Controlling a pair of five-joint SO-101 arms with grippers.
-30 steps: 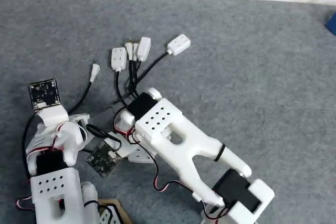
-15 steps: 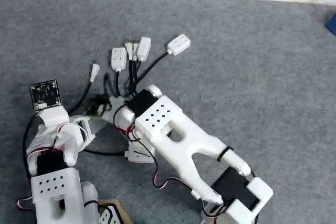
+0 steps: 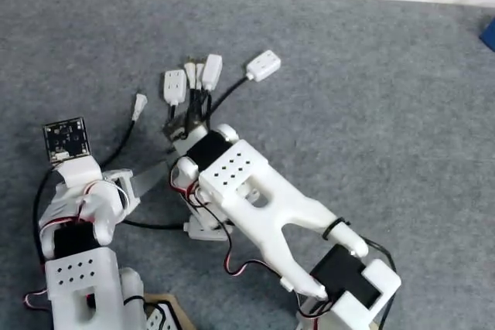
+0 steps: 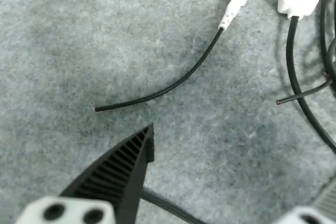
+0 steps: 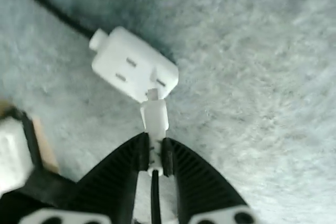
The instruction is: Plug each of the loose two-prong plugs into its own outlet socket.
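White plug (image 5: pixel 155 116) brought forward to socket (image 5: pixel 134 72)
Clenched in the right jaws, its prongs are set at the socket; left jaws are spread; surface (image 3: pixel 402 113) is left open rightward.

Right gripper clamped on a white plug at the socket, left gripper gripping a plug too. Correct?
No. The left gripper is open and holds nothing, per the left wrist view; a loose plug lies apart on the carpet. Rest stands.
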